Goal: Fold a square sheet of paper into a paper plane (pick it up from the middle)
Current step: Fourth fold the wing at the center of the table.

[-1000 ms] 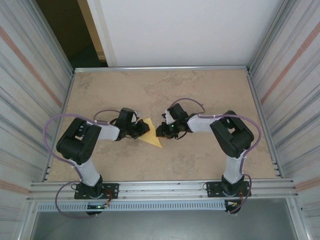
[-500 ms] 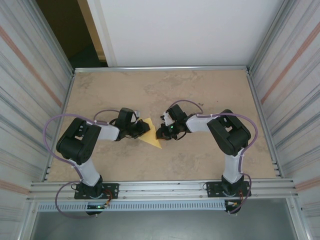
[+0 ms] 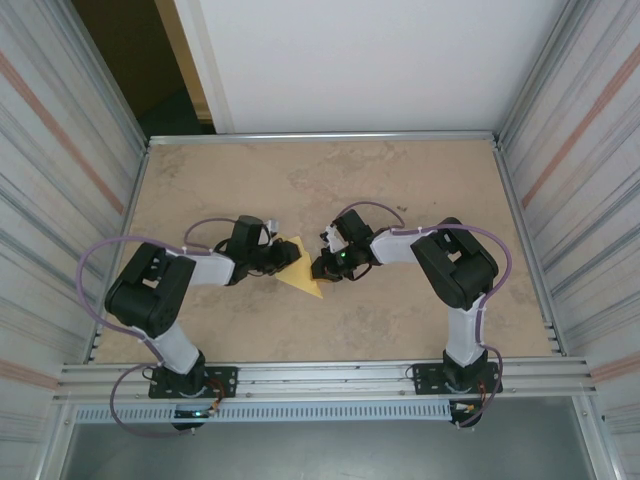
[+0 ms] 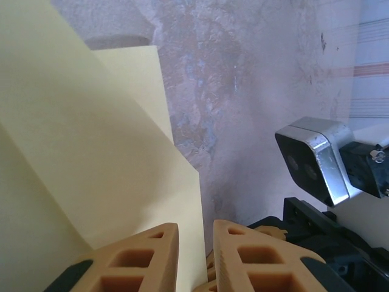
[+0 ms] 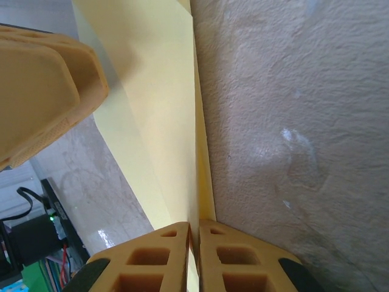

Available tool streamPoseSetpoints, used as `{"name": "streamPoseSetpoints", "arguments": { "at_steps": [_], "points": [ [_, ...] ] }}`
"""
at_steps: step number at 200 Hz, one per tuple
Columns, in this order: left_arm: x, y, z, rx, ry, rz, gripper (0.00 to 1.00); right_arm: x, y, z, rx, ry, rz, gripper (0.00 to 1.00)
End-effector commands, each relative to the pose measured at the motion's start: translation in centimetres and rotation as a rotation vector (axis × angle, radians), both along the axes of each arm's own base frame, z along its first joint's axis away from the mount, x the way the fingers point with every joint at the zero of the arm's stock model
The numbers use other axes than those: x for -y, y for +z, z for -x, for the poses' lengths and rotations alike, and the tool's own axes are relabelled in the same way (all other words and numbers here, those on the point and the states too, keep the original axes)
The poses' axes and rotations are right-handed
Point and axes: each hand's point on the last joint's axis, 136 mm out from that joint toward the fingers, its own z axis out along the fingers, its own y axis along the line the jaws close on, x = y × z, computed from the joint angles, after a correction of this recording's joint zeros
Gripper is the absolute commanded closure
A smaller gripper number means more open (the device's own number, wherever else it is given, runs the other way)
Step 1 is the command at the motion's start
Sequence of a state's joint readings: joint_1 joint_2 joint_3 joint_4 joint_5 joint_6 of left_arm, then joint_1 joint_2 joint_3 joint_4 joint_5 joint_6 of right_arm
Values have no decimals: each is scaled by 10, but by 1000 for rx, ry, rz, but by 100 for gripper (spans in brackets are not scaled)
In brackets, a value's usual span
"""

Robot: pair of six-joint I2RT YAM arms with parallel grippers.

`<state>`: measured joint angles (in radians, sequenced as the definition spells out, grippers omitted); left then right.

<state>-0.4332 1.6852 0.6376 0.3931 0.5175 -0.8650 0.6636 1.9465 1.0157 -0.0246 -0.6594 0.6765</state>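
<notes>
The square sheet of paper [image 3: 303, 276] is pale yellow and partly folded into a pointed shape, lying mid-table between both arms. My left gripper [image 3: 289, 258] is at its left side. In the left wrist view its jaws [image 4: 196, 228] stand slightly apart, and the paper [image 4: 91, 152] has its edge running into the gap. My right gripper [image 3: 321, 267] is at the sheet's right edge. In the right wrist view it [image 5: 194, 226] is shut on a raised fold of the paper [image 5: 158, 109], with a left finger [image 5: 42, 85] above the sheet.
The tan tabletop [image 3: 400, 190] is fenced by metal rails and corrugated side walls [image 3: 70, 180]. The right arm's wrist camera [image 4: 316, 161] sits close beside my left fingers. Both arm bases [image 3: 185, 380] stand at the near edge.
My left jaws have parted a little from shut, and the left arm's elbow has swung slightly left. My right gripper has closed on the paper's fold and barely moved.
</notes>
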Motion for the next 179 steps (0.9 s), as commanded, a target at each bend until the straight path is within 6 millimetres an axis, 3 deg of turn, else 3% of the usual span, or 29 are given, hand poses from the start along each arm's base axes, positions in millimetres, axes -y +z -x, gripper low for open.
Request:
{"name": "streamPoseSetpoints", "arguments": {
  "at_steps": [1, 78, 126, 145, 179],
  "points": [
    [10, 0, -1, -8, -42, 11, 76, 0, -12, 1, -13, 9, 33, 86],
    [-19, -40, 8, -127, 61, -143, 85, 5, -11, 0, -8, -9, 58, 80],
    [-24, -51, 10, -142, 76, -151, 87, 18, 30, -11, 118, -57, 51, 66],
    [-26, -53, 10, -146, 82, -153, 87, 20, 36, -9, 161, -41, 78, 68],
    [-27, -55, 10, -145, 91, -153, 88, -4, 34, 11, 146, 64, 49, 82]
  ]
}}
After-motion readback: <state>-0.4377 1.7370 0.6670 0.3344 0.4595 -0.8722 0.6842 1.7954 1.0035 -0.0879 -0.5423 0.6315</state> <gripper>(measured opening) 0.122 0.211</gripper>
